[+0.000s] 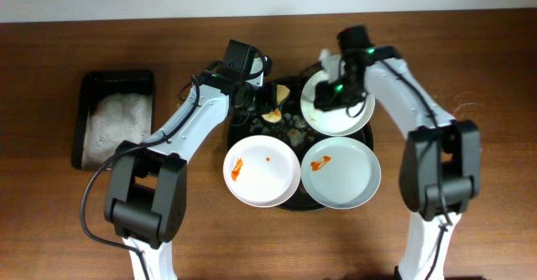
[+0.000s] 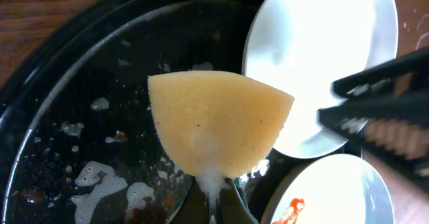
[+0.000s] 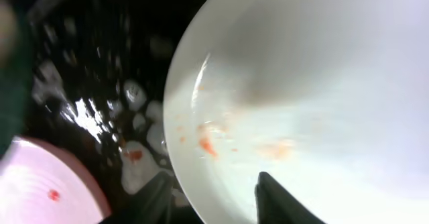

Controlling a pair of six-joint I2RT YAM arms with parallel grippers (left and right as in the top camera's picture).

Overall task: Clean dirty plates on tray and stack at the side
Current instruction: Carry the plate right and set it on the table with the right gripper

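A round black tray [image 1: 298, 206] holds three white plates. My left gripper [image 1: 267, 104] is shut on a yellow sponge [image 2: 214, 120], held just above the foamy tray floor [image 2: 80, 83] beside the back plate. My right gripper [image 1: 327, 95] is partly open around the rim of the back right plate [image 1: 346, 116], one finger over and one under it [image 3: 214, 190]. That plate [image 3: 322, 83] shows faint orange smears. The front left plate [image 1: 262, 173] and the front right plate [image 1: 340, 173] carry red sauce stains.
A black rectangular bin [image 1: 113, 121] with white foam stands at the left on the wooden table [image 1: 470, 45]. White foam patches and crumbs [image 2: 100, 180] lie on the tray. The right gripper's black fingers [image 2: 382, 110] show close to the sponge.
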